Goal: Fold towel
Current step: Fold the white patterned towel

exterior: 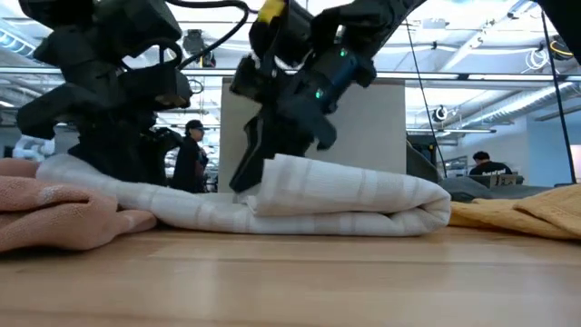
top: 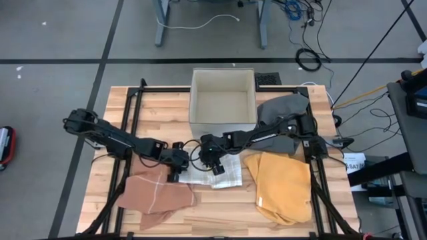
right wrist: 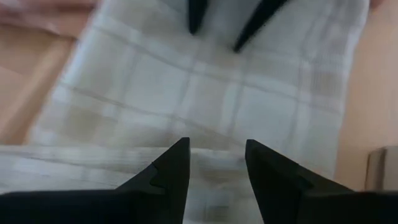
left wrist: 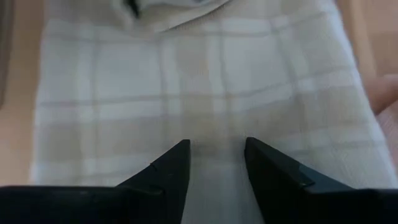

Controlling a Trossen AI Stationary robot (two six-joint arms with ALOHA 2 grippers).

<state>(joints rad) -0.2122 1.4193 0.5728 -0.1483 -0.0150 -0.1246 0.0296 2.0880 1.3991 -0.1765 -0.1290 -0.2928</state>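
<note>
- The white checked towel (top: pixel 215 172) lay partly folded near the middle of the wooden table (top: pixel 220 220), between a pink cloth (top: pixel 159 193) and a yellow cloth (top: pixel 280 183).
- In the low view the towel (exterior: pixel 272 204) showed a doubled-over layer on top, its rounded fold toward the yellow cloth (exterior: pixel 526 211).
- The left gripper (top: pixel 175 175) stood at the towel's edge beside the pink cloth; the right gripper (top: pixel 217 168) stood over the towel's far edge, toward the box (top: pixel 223 97).
- From the left wrist, the left gripper (left wrist: pixel 216 163) had its two fingers (left wrist: pixel 171 171) parted, with towel cloth (left wrist: pixel 205 93) showing in the gap and spread out ahead of them.
- From the right wrist, the right gripper (right wrist: pixel 216 163) likewise had its fingers parted with a raised fold of towel (right wrist: pixel 186 93) lying in the gap.
- Whether either pair of jaws was actually pinching the cloth could not be told; both stood partly apart.
- A grey cloth (top: pixel 283 108) lay beside the box, at the table's far right.
- People (exterior: pixel 192 154) showed in the room beyond the table.
</note>
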